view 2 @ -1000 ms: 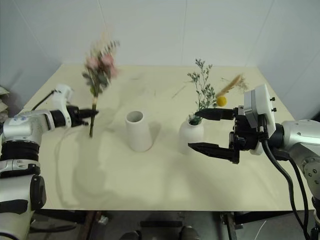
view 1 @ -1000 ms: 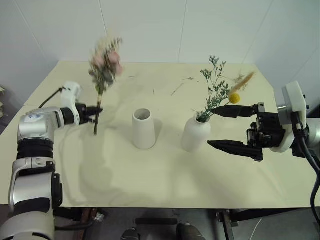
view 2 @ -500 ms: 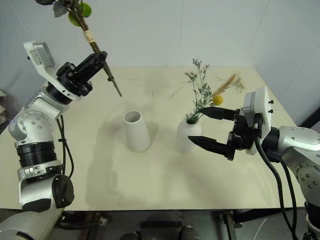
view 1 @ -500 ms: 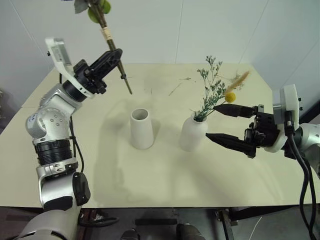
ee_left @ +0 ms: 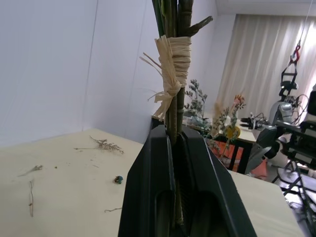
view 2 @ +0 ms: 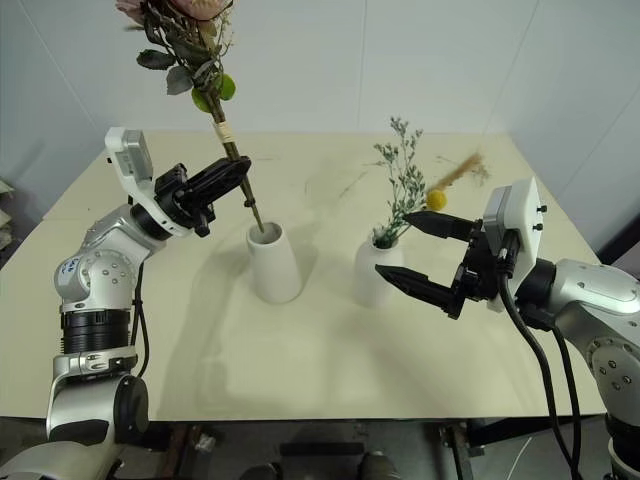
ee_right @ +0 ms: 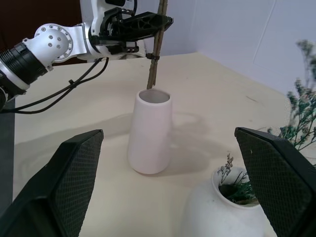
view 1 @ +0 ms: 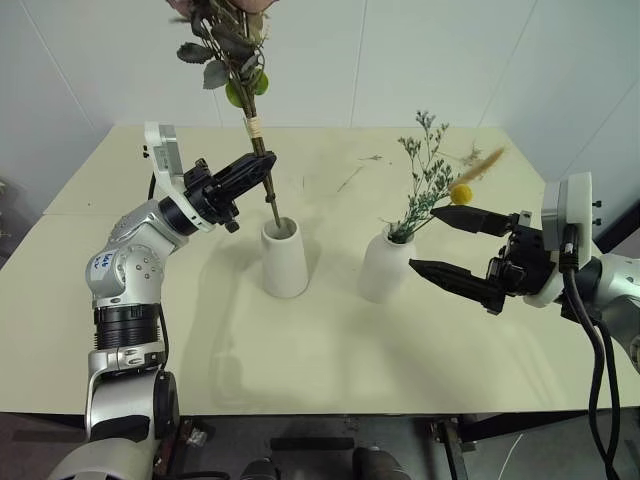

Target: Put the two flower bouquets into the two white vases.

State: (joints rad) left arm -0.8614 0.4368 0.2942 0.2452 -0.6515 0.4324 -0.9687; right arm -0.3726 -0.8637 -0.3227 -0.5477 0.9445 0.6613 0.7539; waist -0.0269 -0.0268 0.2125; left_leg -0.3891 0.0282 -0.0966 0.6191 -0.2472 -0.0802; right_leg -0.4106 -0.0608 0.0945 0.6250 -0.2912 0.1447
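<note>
On the left, the left gripper (view 1: 262, 170) is clamped on the stems of the rose bouquet (view 1: 236, 55), which stands tilted with its blooms high above the table (view 1: 330, 370) and its cut ends at the mouth of the tapered vase (view 1: 284, 257). From the head views the stem tips look to sit just at or inside the rim; the right wrist view shows them directly over the opening, and whether they have entered cannot be told. The left wrist view shows more closely a raffia tie (ee_left: 172, 64) bound round the stems just past the fingertips, the stems pinched between the two black fingers (ee_left: 150, 187), and small dried sprigs (ee_left: 104, 145) scattered on the tabletop beyond.

In the middle, the tapered vase stands upright, well apart from the bottle-shaped vase (view 1: 386, 265) to its right. That vase already holds the green sprig bunch (view 1: 428, 180), with its yellow ball flower (view 1: 460, 194) and tan plume (view 1: 483, 162) leaning to the right.

On the right, the right gripper (view 1: 436, 243) is held level beside the bottle-shaped vase, its fingers spread wide and empty, one tip near the ball flower. Loose stem bits (view 1: 354, 178) lie on the far part of the table.
</note>
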